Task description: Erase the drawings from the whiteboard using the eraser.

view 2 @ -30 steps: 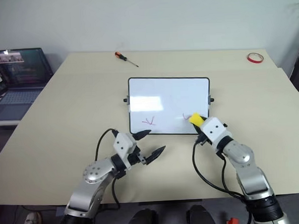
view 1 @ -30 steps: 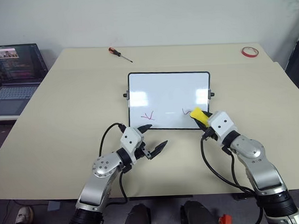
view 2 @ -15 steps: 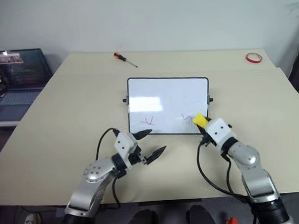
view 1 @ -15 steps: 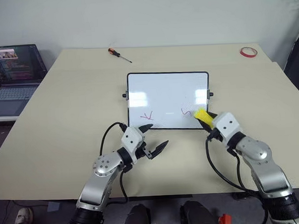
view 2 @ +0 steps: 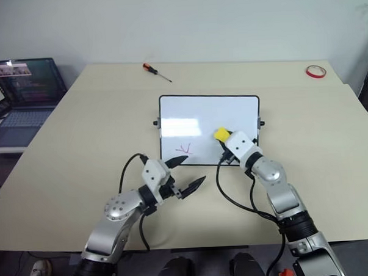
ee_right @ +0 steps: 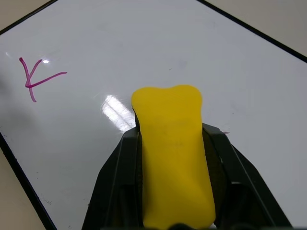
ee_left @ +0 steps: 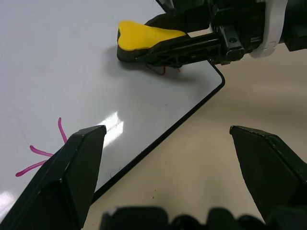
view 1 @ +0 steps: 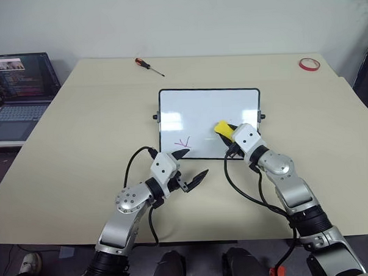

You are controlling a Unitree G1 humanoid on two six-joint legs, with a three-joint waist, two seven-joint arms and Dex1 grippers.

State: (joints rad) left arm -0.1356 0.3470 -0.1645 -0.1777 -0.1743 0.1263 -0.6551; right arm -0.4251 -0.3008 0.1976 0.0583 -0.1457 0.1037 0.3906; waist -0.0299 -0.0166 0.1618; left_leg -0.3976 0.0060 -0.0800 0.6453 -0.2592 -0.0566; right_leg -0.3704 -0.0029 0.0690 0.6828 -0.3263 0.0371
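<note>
Leftmost, a laptop (view 1: 18, 90) sits open beside the table (view 1: 80, 148). Further in, a screwdriver (view 1: 148, 65) lies near the table's far edge. The left gripper (view 1: 186, 167) hovers at the board's near left corner, its fingers (ee_left: 72, 167) spread wide and empty, one tip over the frame, the other over bare table. The board (view 1: 201, 106) lies flat in the middle of the table. On its near left part is a red check-like mark (view 1: 183, 142). To the right of that mark, the right gripper (view 1: 228, 135) is clamped on the yellow eraser (view 1: 222, 128), which rests on the board's near right part. In the left wrist view, a bit of red scribble (ee_left: 160, 70) peeks out from under the eraser's dark underside. Far right, a red tape ring (view 1: 308, 63) lies at the table's far corner.
</note>
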